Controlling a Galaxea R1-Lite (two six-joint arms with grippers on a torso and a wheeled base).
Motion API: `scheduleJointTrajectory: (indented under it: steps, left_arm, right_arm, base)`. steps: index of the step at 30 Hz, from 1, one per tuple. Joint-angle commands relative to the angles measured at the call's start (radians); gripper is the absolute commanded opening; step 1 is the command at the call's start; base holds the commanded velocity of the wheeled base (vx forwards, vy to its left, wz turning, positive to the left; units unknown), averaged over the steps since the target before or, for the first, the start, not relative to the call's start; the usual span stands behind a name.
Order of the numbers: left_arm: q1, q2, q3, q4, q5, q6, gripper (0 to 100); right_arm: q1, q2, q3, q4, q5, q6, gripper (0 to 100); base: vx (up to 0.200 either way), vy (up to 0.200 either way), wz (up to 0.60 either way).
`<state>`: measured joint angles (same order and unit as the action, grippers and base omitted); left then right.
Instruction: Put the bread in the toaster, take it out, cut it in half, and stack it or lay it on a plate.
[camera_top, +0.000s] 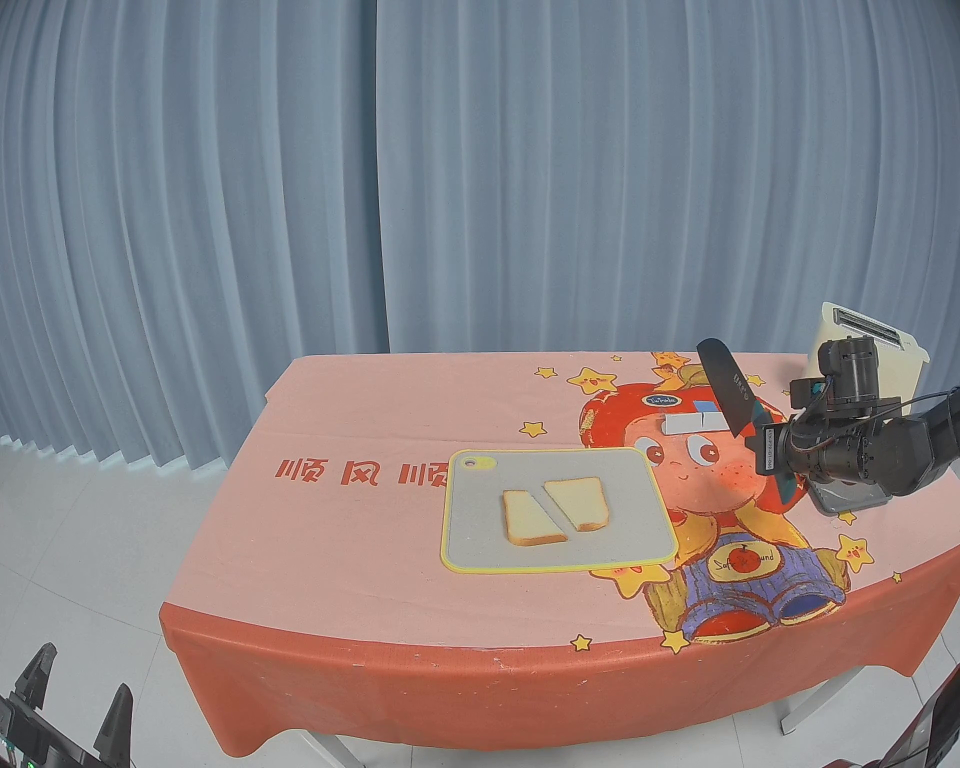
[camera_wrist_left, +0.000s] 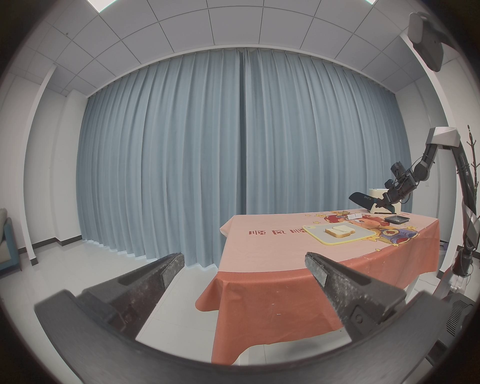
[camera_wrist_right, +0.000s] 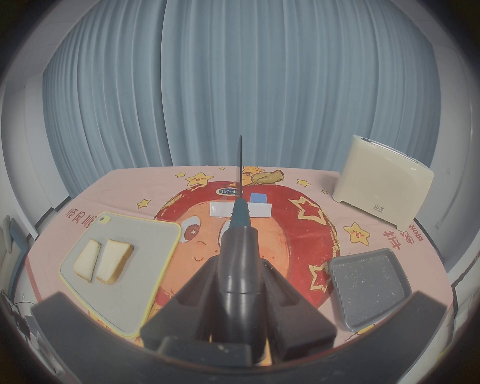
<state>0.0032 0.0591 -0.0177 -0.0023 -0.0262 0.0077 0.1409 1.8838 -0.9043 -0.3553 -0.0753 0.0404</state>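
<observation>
On my table the cutting board lies at the centre, and on it one bread half sits just left of the other bread half. To the board's right, my right gripper holds the knife above the table. The tray lies near the right edge with the toaster behind it. My left gripper hangs low, off the near left corner.
</observation>
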Motion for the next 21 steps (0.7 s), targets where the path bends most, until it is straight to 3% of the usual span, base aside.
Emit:
scheduleJointTrajectory:
  steps: [1,21]
  left_arm:
    - [0.000,0.002,0.018,-0.001,0.000,0.000,100]
    - [0.000,0.002,0.018,0.001,0.000,0.000,100]
  right_arm:
    - [0.000,0.024,0.001,0.003,0.000,-0.001,0]
    - [-0.027,0.070,-0.001,0.012,0.000,-0.025,0]
  base:
    - [0.000,0.000,0.00]
    - [0.000,0.000,0.00]
